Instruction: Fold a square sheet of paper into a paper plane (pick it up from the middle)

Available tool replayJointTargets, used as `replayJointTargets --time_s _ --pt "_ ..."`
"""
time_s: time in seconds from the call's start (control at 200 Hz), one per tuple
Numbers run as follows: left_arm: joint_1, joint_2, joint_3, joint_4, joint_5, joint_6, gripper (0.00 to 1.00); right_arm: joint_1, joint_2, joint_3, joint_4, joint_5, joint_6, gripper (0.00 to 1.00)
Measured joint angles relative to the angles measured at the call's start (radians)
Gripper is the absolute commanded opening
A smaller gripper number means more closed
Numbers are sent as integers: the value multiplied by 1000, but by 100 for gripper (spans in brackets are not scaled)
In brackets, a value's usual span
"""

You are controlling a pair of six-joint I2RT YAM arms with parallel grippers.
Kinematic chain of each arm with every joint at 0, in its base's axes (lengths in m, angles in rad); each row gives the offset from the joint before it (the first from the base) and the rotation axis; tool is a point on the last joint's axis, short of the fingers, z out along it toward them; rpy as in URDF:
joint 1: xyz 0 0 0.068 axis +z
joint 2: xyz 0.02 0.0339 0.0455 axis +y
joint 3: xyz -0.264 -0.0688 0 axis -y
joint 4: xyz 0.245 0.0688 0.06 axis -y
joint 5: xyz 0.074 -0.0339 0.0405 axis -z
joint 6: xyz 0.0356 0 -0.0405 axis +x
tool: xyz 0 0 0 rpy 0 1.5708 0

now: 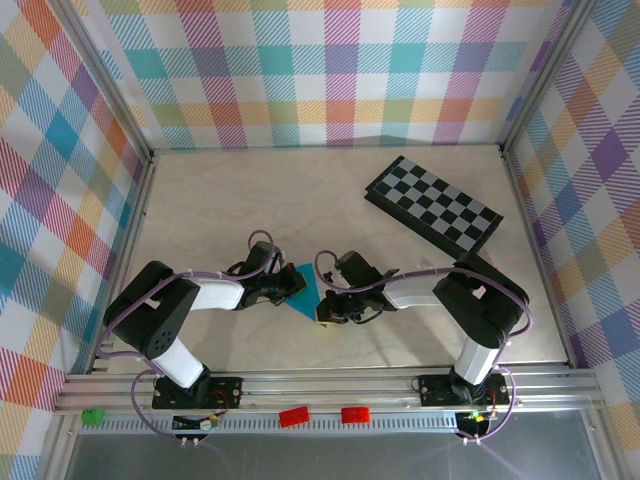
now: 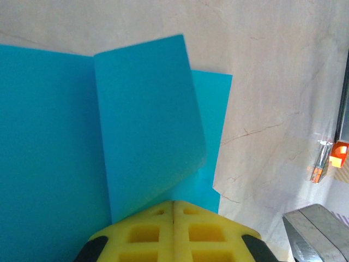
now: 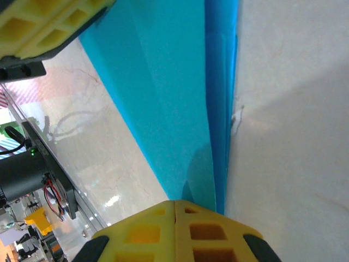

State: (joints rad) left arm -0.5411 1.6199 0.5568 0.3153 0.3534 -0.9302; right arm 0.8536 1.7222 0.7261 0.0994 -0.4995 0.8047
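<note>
Both arms meet at the near middle of the table (image 1: 250, 190). The square sheet of paper (image 1: 303, 288) lies between them on the table, partly folded, with 1 flap (image 2: 147, 120) lifted off the layer beneath.

Left gripper (image 2: 173, 218): jaws closed, pads together, the flap's lower edge running under its tips.

Right gripper (image 3: 174, 218): jaws likewise closed, at the sheet's folded edge.

Whether either pinches paper cannot be told. The checkered board (image 1: 432, 203) sits well apart, far right.

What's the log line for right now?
blue paper: partly folded, on table | left claw: shut at paper | right claw: shut at paper | folding: unfinished
</note>
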Motion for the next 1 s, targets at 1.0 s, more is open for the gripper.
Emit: replayJointTargets --time_s 1.0 --pt "0 16 -11 56 8 -5 0 -45 155 183 -49 -18 105 4"
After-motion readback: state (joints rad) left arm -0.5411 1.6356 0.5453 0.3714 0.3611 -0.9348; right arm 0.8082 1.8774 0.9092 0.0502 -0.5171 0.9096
